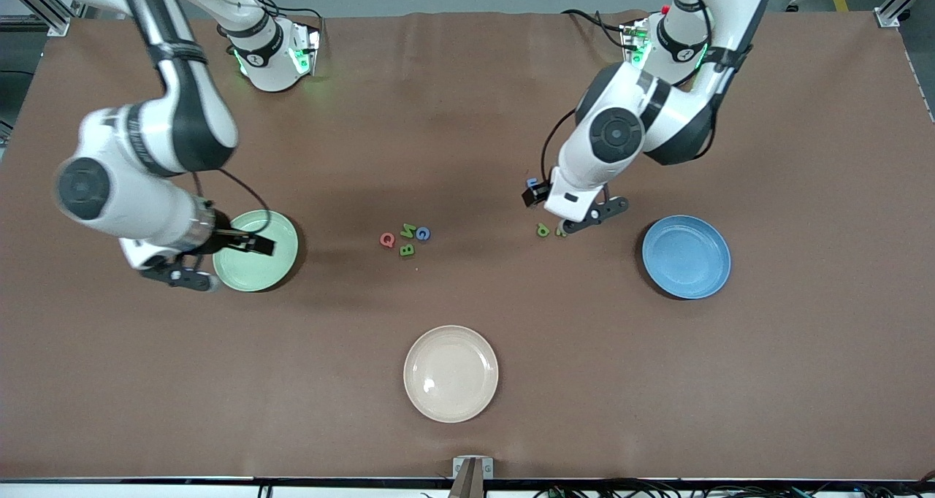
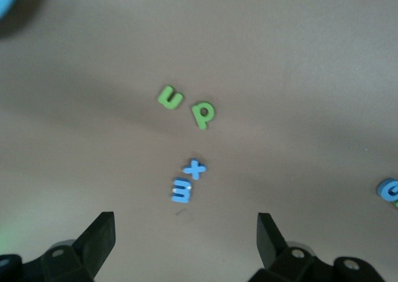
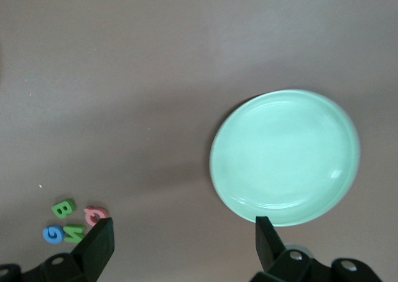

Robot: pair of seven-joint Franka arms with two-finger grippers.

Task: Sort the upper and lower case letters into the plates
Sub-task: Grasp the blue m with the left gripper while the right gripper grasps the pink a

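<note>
Over the lowercase cluster: the left gripper [image 1: 577, 224] is held with its fingers [image 2: 99, 238] spread wide and nothing between them.
Lowercase letters: green n [image 2: 169, 98] and green p [image 2: 203, 114] are seen side by side in the left wrist view, with blue x [image 2: 194, 169] and blue m [image 2: 181, 190] touching each other a little apart from them; in the front view only the green p [image 1: 543, 229] is clearly made out beside the gripper, the others being partly or wholly hidden under the left arm.
Blue plate [image 1: 686, 256]: set on the bench toward the left arm's end, near the lowercase letters, and holding no letter.
Right gripper [image 1: 191, 275]: held over the bench at the edge of the light green plate [image 1: 256, 250], its fingers [image 3: 99, 244] parted wide and carrying nothing.
Light green plate: placed toward the right arm's end, with no letter on it in the right wrist view [image 3: 285, 156].
Uppercase letters: red Q [image 1: 387, 240], green N [image 1: 409, 229], blue G [image 1: 422, 233] and green B [image 1: 407, 250] are grouped tightly at mid-bench, between the two plates.
Cream-white plate [image 1: 451, 373]: set nearer the front camera than the uppercase group, with nothing on it.
Bench [image 1: 467, 104]: covered by a brown, matte sheet, faintly creased toward the arm bases.
Room: a grey floor and metal frame posts are seen past the bench edge by the bases.
</note>
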